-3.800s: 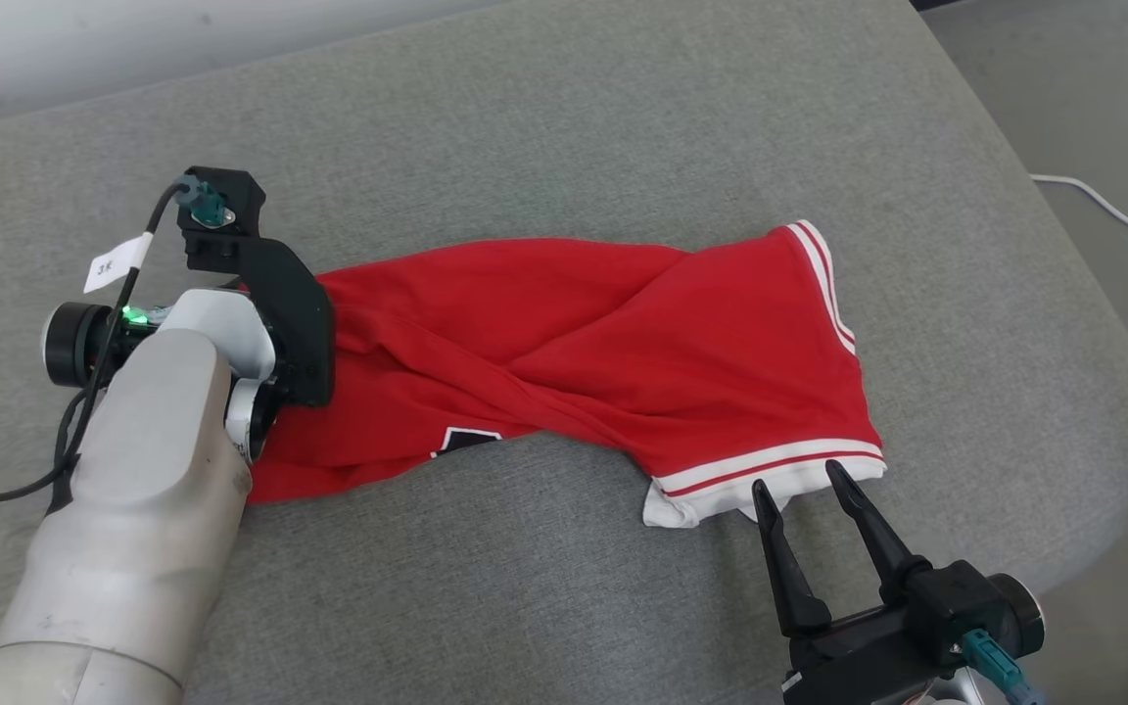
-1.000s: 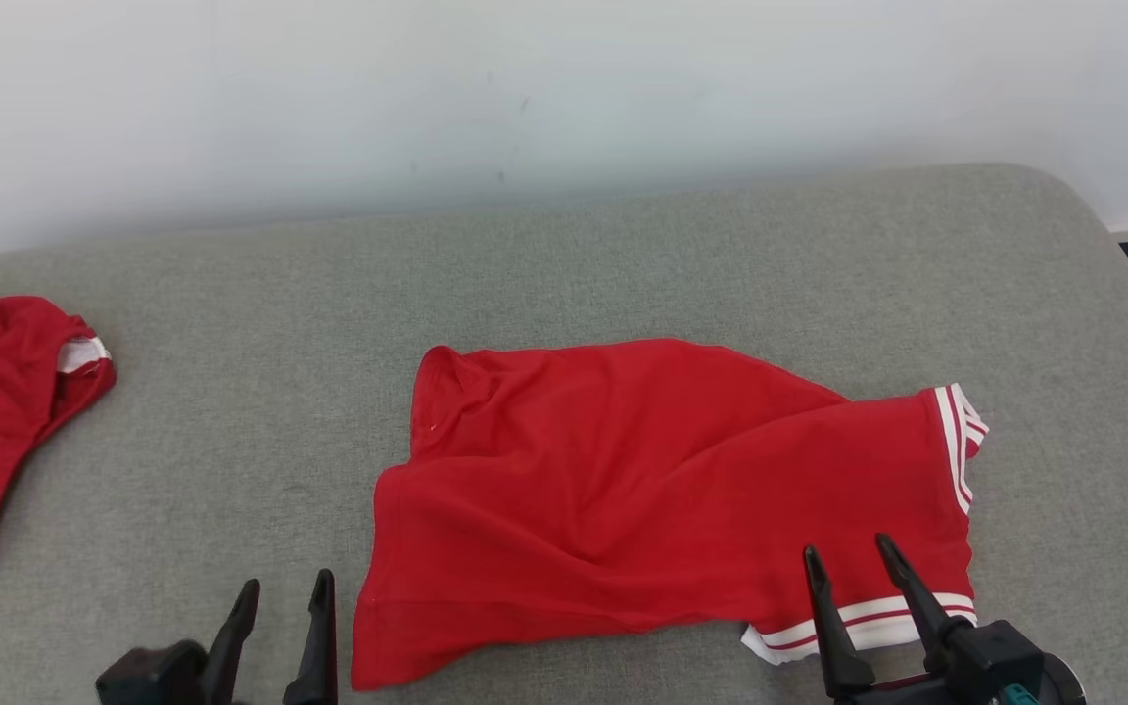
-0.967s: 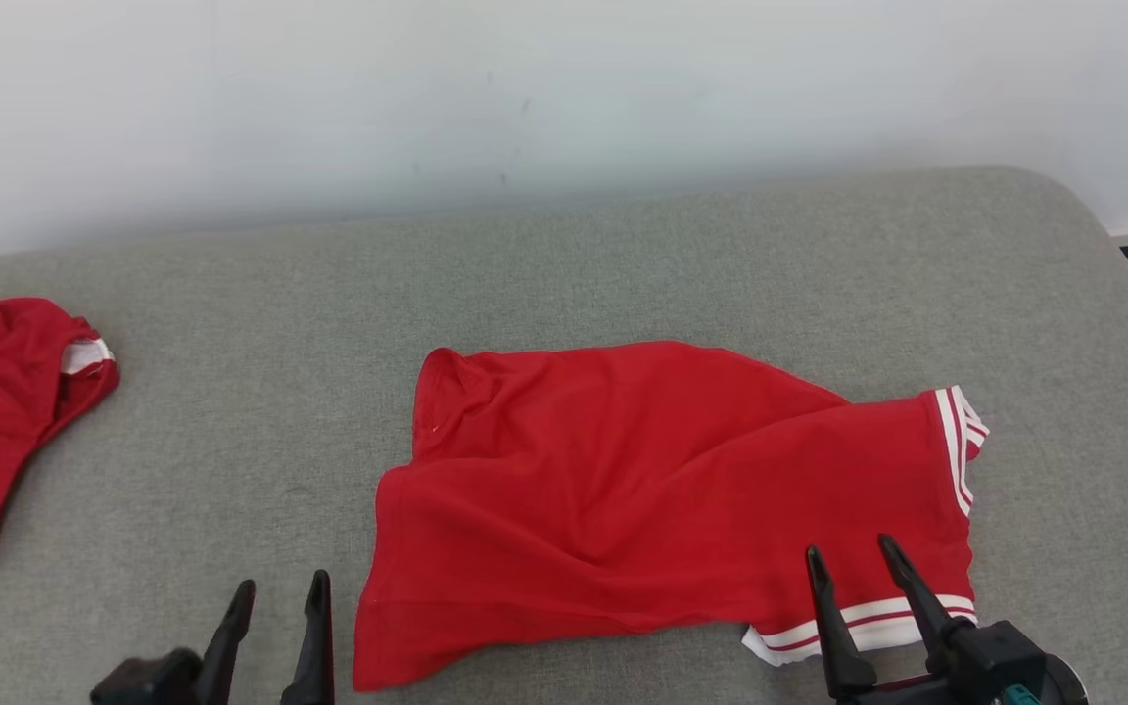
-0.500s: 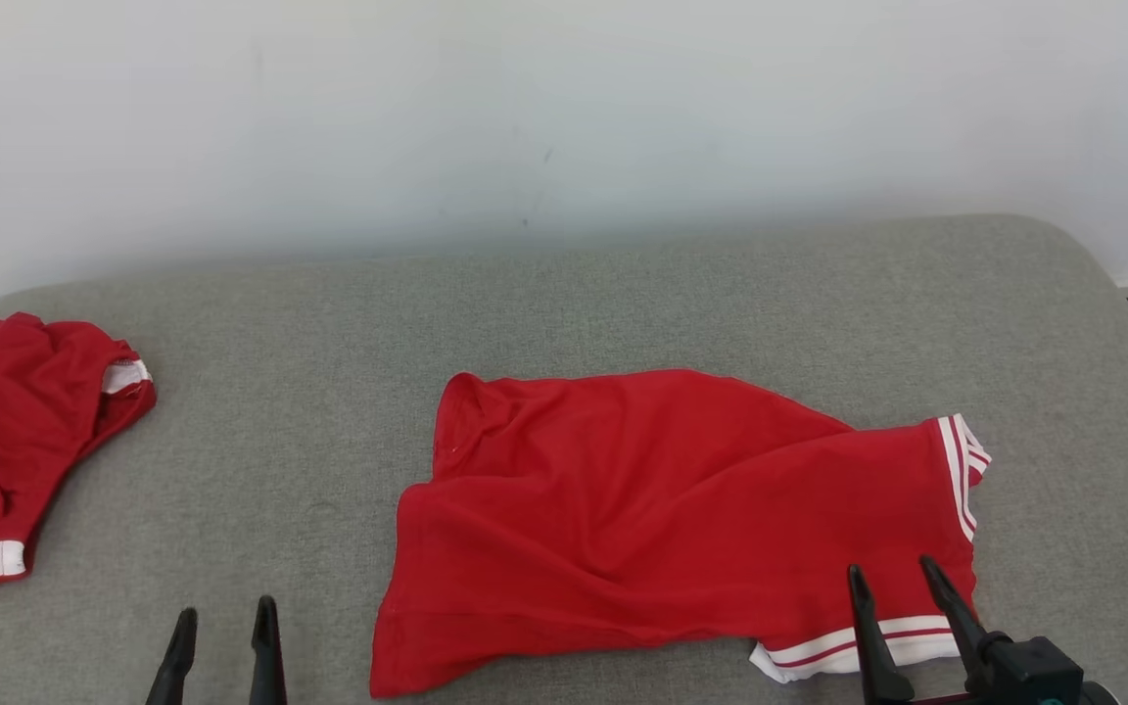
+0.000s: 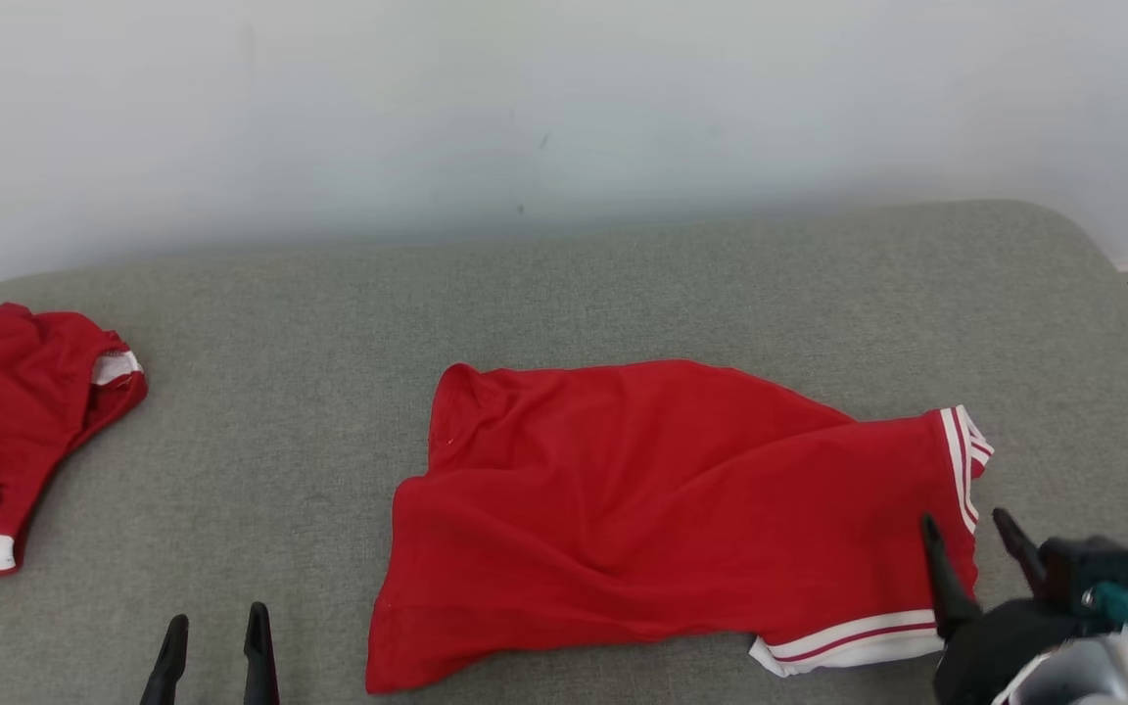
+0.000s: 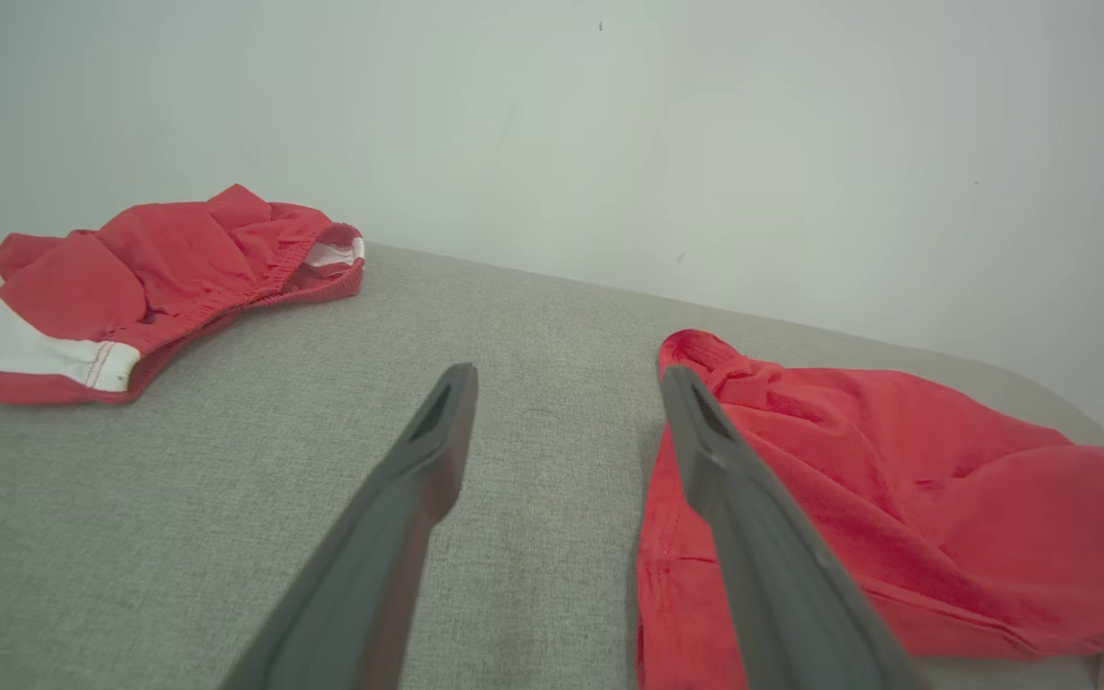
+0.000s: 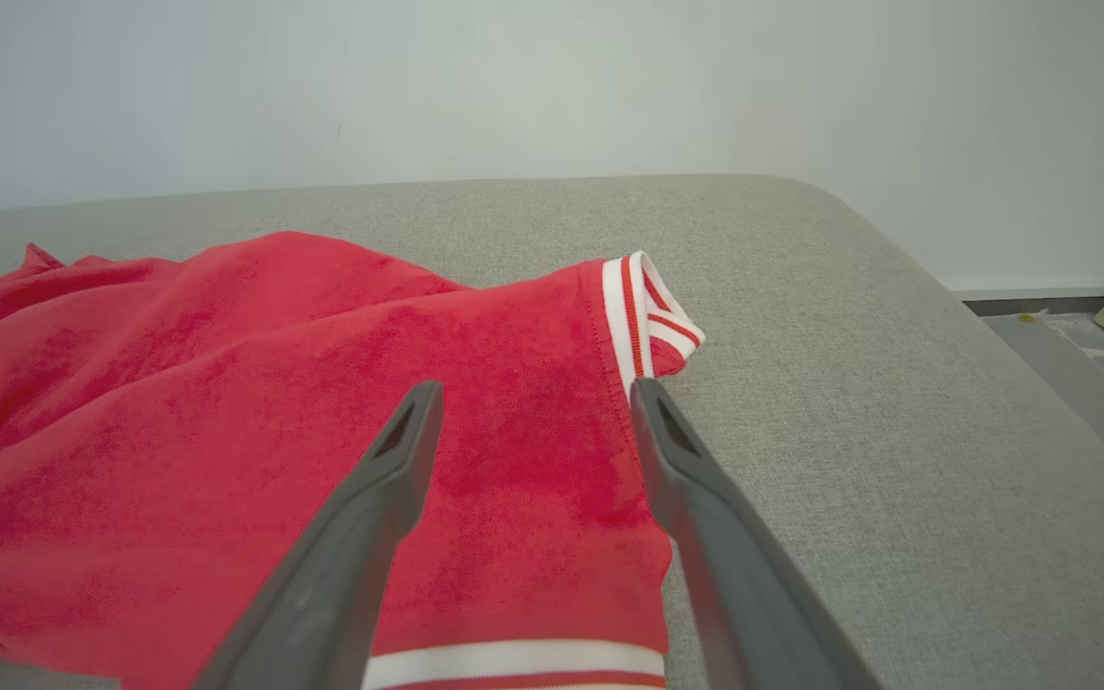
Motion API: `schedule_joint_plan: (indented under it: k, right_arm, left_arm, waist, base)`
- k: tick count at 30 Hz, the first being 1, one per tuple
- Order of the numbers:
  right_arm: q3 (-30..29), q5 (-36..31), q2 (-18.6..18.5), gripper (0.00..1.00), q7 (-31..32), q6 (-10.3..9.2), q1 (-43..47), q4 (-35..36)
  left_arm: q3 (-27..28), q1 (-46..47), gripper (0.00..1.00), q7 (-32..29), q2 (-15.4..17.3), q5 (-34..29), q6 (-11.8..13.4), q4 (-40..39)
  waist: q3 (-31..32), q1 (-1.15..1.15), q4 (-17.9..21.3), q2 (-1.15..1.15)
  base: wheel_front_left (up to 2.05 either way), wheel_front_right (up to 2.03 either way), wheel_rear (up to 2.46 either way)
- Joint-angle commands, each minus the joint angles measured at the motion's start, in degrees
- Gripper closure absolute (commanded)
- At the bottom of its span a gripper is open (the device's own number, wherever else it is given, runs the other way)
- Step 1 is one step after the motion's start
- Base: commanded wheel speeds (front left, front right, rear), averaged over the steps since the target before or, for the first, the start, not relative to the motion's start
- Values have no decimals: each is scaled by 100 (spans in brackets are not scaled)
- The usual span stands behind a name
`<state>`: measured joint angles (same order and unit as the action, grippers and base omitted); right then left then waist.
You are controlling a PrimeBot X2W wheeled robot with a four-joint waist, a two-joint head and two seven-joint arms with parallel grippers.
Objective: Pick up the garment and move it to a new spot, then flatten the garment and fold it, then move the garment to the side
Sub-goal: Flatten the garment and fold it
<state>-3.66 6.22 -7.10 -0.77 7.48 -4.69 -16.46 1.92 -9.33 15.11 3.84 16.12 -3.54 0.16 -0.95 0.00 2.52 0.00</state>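
Note:
The garment (image 5: pixel 662 509) is a red jersey with white-striped trim, lying spread and wrinkled on the grey cushion (image 5: pixel 564 294). It also fills the right of the left wrist view (image 6: pixel 897 489) and the left of the right wrist view (image 7: pixel 274 412). My right gripper (image 5: pixel 965 529) hovers open over the garment's striped right edge, its fingers (image 7: pixel 677 450) apart with nothing between them. My left gripper (image 5: pixel 214 630) is open at the bottom left, just left of the garment's lower corner, its fingers (image 6: pixel 437 431) over bare cushion.
A second red garment (image 5: pixel 16 421) with white trim lies bunched at the cushion's far left, also in the left wrist view (image 6: pixel 149 278). A pale wall (image 5: pixel 525 108) runs behind the cushion. The cushion's rounded right edge drops to the floor (image 7: pixel 1089 355).
The right gripper has moved up and to the right, over the striped trim. The left gripper has risen but stays at the bottom edge. The camera has shifted slightly; the garment lies as before.

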Motion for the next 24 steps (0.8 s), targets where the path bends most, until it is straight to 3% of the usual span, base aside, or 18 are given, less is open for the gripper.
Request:
schedule_joint_plan:
  k: [1, 6, 24]
  right_arm:
    - [-19, 81, -166, 0, 203, 3, -222, -138]
    - [-34, 272, -455, 0, 731, 3, -797, -708]
    - [-232, 113, -715, 0, 621, 3, -2086, -2369]
  left_arm:
    - [41, 65, 0, 4, -28, -73, -30, 34]
    - [55, 133, 0, 5, -61, -127, -100, 78]
    - [93, 328, 0, 5, -92, -162, -231, 209]
  waist:
    - [-67, 0, -24, 0]
    - [-190, 0, -134, 0]
    - [-473, 0, -429, 0]
  base:
    - [0, 0, 0]
    - [0, 0, 0]
    - [0, 0, 0]
